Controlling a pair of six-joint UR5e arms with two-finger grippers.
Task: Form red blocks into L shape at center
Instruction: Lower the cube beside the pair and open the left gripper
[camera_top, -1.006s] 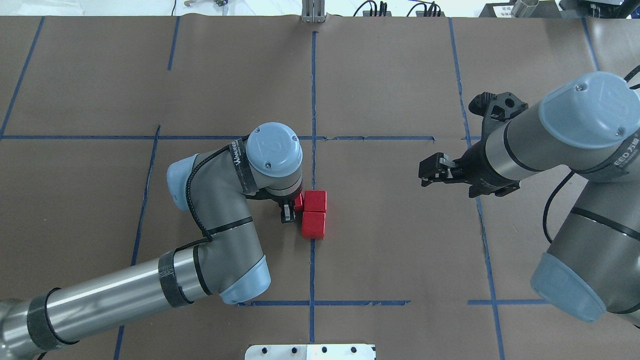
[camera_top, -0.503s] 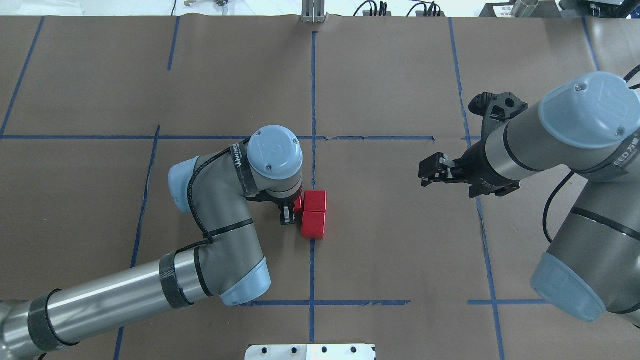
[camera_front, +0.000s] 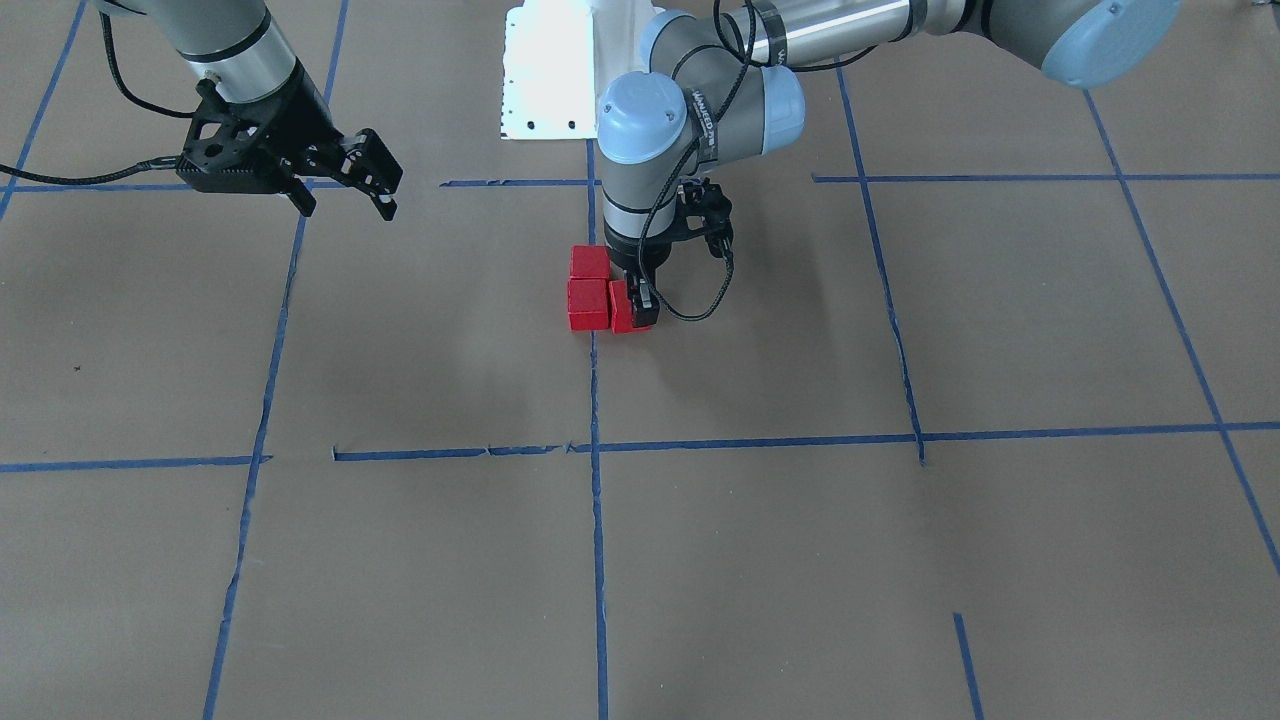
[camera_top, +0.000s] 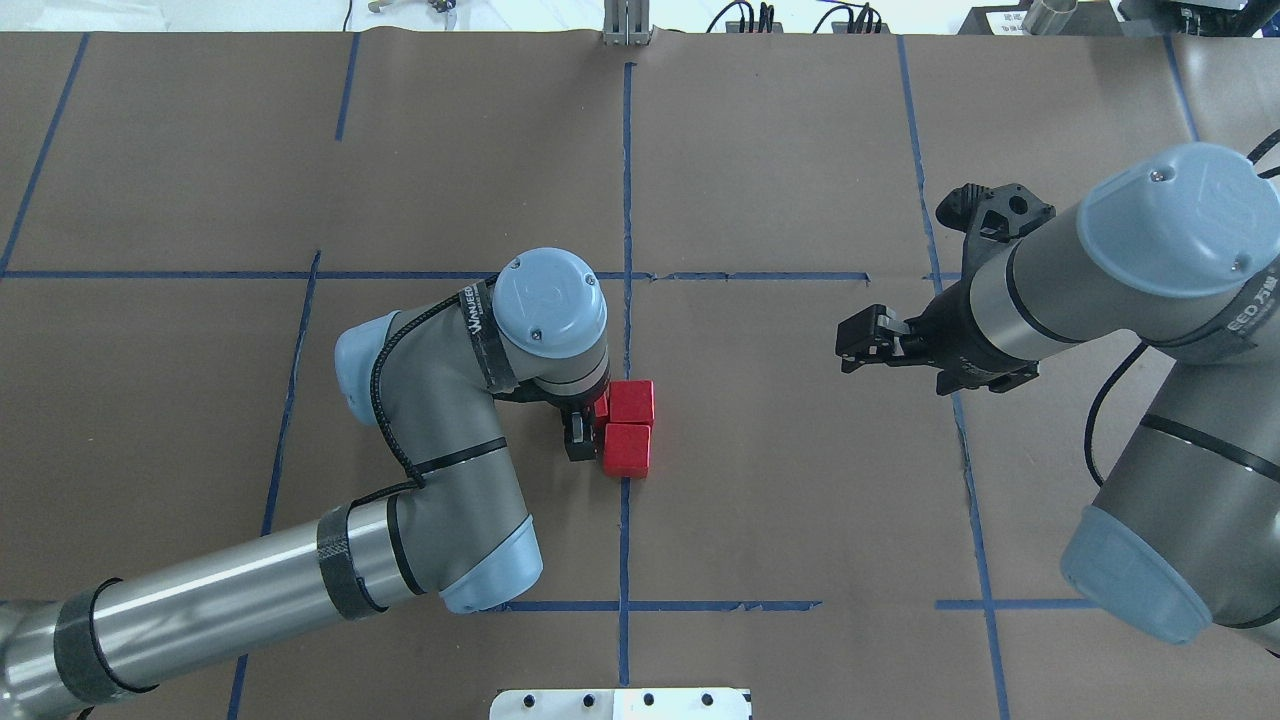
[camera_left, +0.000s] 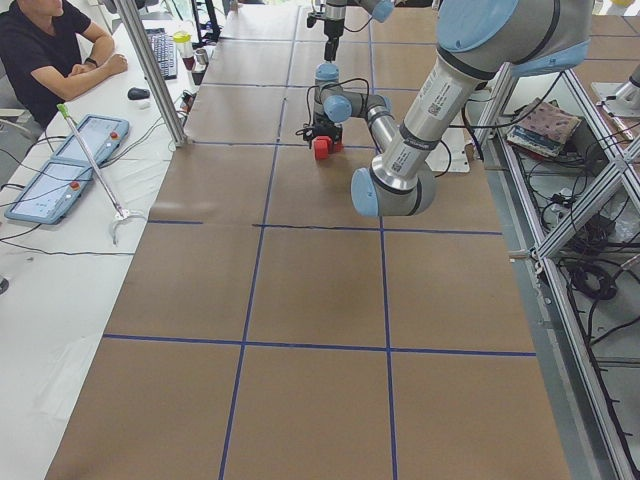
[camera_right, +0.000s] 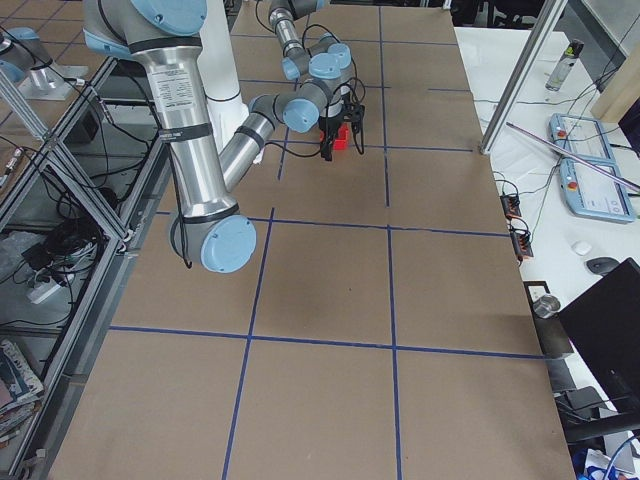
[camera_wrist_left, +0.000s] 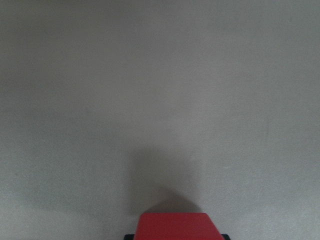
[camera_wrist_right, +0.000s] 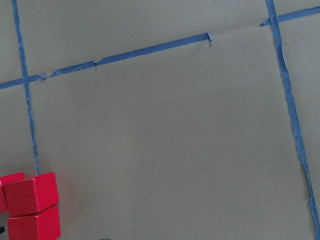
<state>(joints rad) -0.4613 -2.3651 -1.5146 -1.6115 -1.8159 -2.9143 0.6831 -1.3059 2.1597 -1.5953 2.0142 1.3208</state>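
we log: left gripper (camera_front: 641, 302) letting go of one red block (camera_front: 622, 310) | it sits just beside the farther of two other red blocks (camera_top: 632, 401) lined along the blue centre tape (camera_top: 626, 180), an l mid-table (camera_top: 800, 520) | right gripper (camera_top: 846, 354) fingers apart, well off to the side

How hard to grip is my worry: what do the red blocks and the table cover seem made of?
Red blocks: probably painted wood or hard plastic; matte faces, sharp edges, no glare. Cover: looks like brown paper; dull, flat, no sheen.
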